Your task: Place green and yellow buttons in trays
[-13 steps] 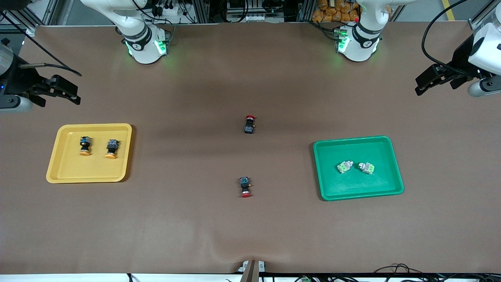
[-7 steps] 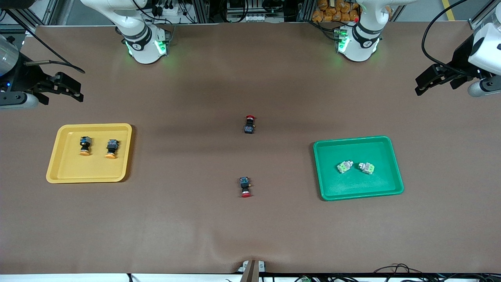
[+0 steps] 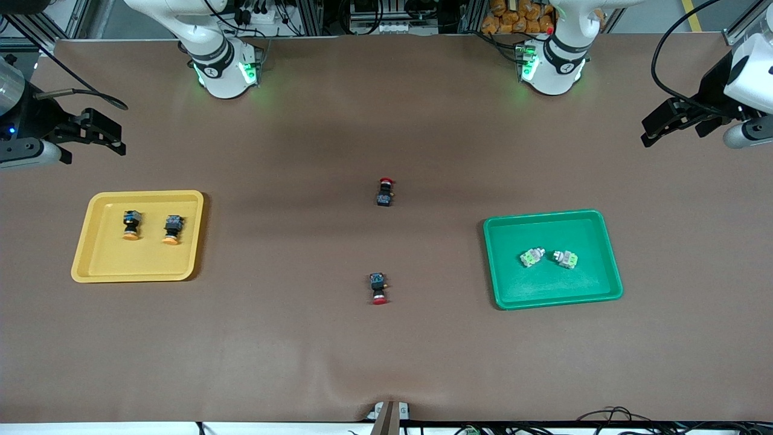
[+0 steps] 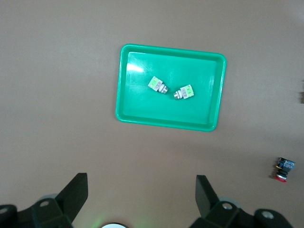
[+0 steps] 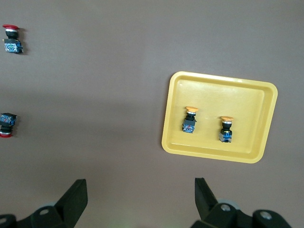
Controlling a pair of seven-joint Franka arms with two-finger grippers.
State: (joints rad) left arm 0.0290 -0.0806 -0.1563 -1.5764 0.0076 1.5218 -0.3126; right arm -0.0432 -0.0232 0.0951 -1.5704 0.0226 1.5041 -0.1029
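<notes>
Two black-bodied buttons with orange-yellow caps point(image 3: 131, 224) point(image 3: 172, 229) lie in the yellow tray point(image 3: 96, 266), also in the right wrist view point(image 5: 190, 121) point(image 5: 226, 129) point(image 5: 211, 152). Two grey-white buttons with green faces point(image 3: 532, 257) point(image 3: 566, 259) lie in the green tray point(image 3: 555, 298), also in the left wrist view point(image 4: 157, 85) point(image 4: 184, 91) point(image 4: 166, 120). My right gripper point(image 3: 107, 140) is open and empty, up over the table at the right arm's end. My left gripper point(image 3: 655, 130) is open and empty, up over the left arm's end.
Two black switches with red caps lie on the brown table between the trays: one point(image 3: 384, 191) farther from the front camera, one point(image 3: 378, 287) nearer to it. Both show in the right wrist view point(image 5: 10, 39) point(image 5: 6, 125).
My right gripper has barely moved. The left gripper has barely moved. Buttons and trays are unchanged.
</notes>
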